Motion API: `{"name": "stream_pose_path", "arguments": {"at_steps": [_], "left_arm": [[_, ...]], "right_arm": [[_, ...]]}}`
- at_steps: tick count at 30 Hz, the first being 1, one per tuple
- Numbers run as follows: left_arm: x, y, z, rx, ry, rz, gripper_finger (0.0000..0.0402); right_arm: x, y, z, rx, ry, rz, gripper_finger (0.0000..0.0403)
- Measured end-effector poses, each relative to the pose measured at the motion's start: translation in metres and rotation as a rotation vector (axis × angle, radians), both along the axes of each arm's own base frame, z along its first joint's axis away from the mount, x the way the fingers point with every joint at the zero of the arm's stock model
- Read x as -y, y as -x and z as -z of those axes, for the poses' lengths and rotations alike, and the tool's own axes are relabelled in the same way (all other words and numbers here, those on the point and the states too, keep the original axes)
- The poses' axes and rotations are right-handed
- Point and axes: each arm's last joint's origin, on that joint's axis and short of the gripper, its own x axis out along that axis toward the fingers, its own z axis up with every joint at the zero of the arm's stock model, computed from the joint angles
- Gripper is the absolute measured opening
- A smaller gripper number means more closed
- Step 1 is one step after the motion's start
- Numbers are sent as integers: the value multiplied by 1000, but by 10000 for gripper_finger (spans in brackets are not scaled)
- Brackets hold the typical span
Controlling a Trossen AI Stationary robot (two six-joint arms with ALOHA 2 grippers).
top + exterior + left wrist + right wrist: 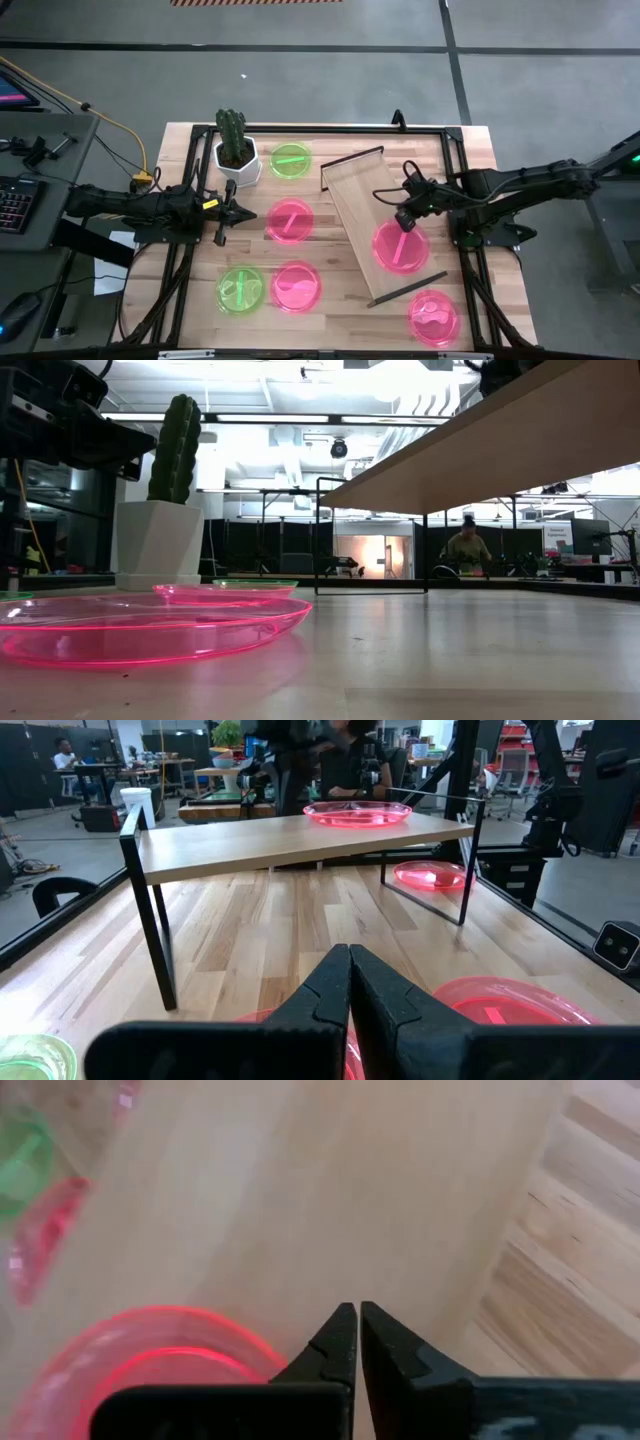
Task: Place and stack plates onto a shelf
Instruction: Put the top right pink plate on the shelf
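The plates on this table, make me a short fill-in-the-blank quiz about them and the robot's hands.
1. The only plate on the shelf is coloured ____.
2. The green plates on the table number ____.
3. The right hand is above the ____ plate on the shelf.
4. The fingers of the left hand are ____.

Missing words: pink; two; pink; shut

Bright ceiling lights [300,418] are glaring in the low view; the right wrist view is showing the shelf [300,1190] blurred.
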Motion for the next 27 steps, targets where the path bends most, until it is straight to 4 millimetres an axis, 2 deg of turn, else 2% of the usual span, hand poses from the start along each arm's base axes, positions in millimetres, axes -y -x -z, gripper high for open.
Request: {"name": "stream_pose_path", "arguments": {"at_steps": [5, 18, 27], "left_arm": [[0, 0, 0, 0, 0, 0, 0], [0, 0, 0, 0, 0, 0, 0], [0, 0, 0, 1, 0, 0, 0]], "right_arm": [[-4, -1, -9, 30, 8, -24, 0], [-5, -1, 4, -100, 48, 9, 0], [-8, -6, 5, -87, -10, -35, 0]]}}
